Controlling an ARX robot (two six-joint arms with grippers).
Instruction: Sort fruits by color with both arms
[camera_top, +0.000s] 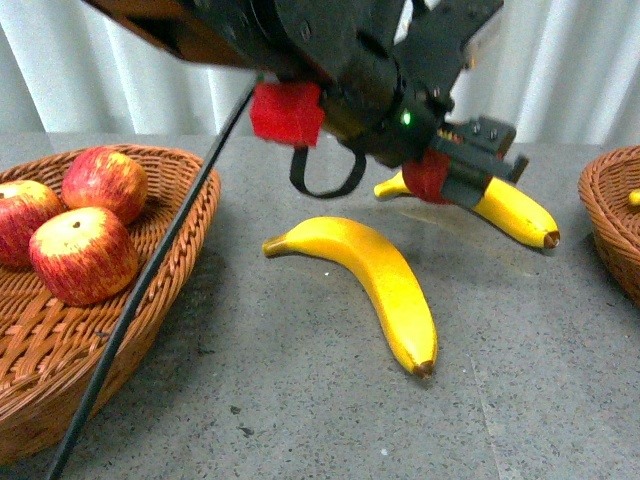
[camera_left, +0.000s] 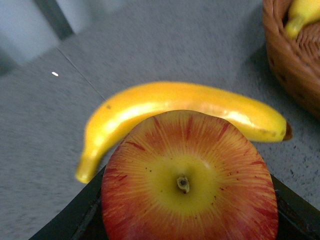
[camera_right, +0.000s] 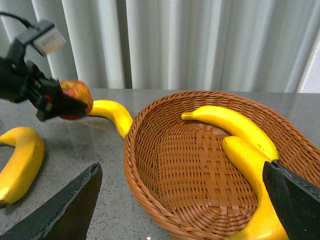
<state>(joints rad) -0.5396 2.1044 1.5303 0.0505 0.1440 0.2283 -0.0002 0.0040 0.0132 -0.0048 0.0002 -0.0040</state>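
Front view: left gripper (camera_top: 452, 176) pinches a red apple (camera_top: 425, 178), lifted near the far banana (camera_top: 515, 212), likely bound for the apple basket (camera_top: 203, 195); right gripper (camera_right: 180, 205) spread over the banana basket (camera_right: 131, 150).

surface: grey speckled tabletop (camera_top: 300, 420) | backdrop: white pleated curtain (camera_top: 580, 70) | light: even, faint sheen on tabletop

Bright, even light from above; a soft shadow lies beside the near banana (camera_top: 380, 275) on the desk (camera_top: 250, 400). Glare streaks the far banana (camera_left: 200, 105) in the slightly blurred left wrist view.
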